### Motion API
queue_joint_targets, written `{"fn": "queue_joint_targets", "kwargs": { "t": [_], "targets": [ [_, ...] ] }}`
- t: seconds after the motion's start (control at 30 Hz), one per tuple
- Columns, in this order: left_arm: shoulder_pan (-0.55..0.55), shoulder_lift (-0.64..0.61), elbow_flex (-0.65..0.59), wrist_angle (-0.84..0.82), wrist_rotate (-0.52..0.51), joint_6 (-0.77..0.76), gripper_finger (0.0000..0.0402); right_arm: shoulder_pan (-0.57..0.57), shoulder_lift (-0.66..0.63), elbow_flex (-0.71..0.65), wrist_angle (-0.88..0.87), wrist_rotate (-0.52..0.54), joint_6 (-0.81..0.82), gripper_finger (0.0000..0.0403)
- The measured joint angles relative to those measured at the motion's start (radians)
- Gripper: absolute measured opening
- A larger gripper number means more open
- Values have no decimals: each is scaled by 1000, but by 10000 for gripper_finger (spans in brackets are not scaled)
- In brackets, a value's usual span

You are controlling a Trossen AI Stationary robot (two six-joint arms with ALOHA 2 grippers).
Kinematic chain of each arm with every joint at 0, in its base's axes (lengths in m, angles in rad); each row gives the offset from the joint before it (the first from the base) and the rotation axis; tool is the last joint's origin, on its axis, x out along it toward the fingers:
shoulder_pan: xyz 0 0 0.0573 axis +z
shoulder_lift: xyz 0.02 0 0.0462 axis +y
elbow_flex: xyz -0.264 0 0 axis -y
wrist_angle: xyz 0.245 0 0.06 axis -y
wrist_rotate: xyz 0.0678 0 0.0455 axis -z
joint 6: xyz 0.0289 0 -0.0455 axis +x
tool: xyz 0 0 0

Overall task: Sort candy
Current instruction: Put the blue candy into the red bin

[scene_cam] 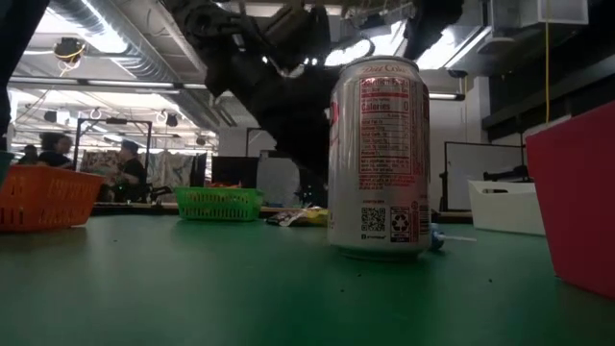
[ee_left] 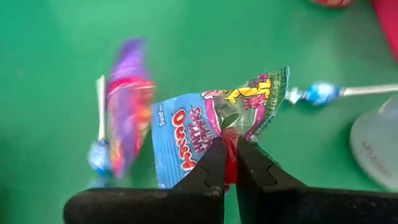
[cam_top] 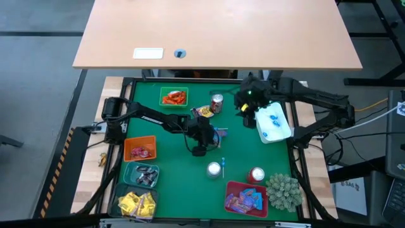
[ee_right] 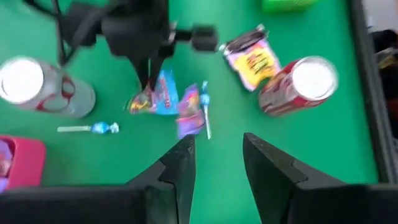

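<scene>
My left gripper [ee_left: 227, 148] is over the mat's middle [cam_top: 212, 135], shut on a blue candy packet [ee_left: 186, 137]. Beside that packet lie a purple candy packet and a blue lollipop [ee_left: 318, 93], both flat on the green mat. A yellow packet [ee_right: 252, 59] lies near a drink can [ee_right: 300, 84]. My right gripper [ee_right: 217, 155] hangs open above the mat's far right part [cam_top: 245, 104], touching nothing. Sorted candy fills the bins: orange-red in the green basket [cam_top: 174, 97], blue in the white bin [cam_top: 273, 123], yellow [cam_top: 136, 204] and dark [cam_top: 142, 175] at the near left. My left gripper pinches the blue packet between its two fingers at an edge near the packet's colourful end [ee_left: 239, 121]. The fingers [ee_left: 208, 168] come from above, pointing down. The packet tilts up toward them; whether it is clear of the mat I cannot tell.
Three red-and-silver cans stand on the mat [cam_top: 217, 102], [cam_top: 214, 169], [cam_top: 256, 175]. A spiky plant [cam_top: 283, 190] sits at the near right corner beside a red bin [cam_top: 245, 197]. An orange basket [cam_top: 140, 149] is at the left. People show in the room behind [scene_cam: 125, 173].
</scene>
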Motion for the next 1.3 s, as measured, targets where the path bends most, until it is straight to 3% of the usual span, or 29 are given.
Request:
{"fn": "queue_joint_targets", "kwargs": {
  "t": [0.43, 0.8, 1.0, 1.3],
  "targets": [
    [-6, -71, 1, 118, 28, -65, 1, 130, -93, -188, 20, 139, 149, 131],
    [-89, -87, 3, 502, 81, -260, 1, 141, -127, -227, 31, 195, 182, 131],
    [-204, -88, 3, 618, -51, -304, 1, 140, -125, -227, 78, 195, 174, 131],
    [-389, -81, 17, 629, -303, -326, 1, 140, -125, -227, 92, 195, 173, 131]
  ]
}}
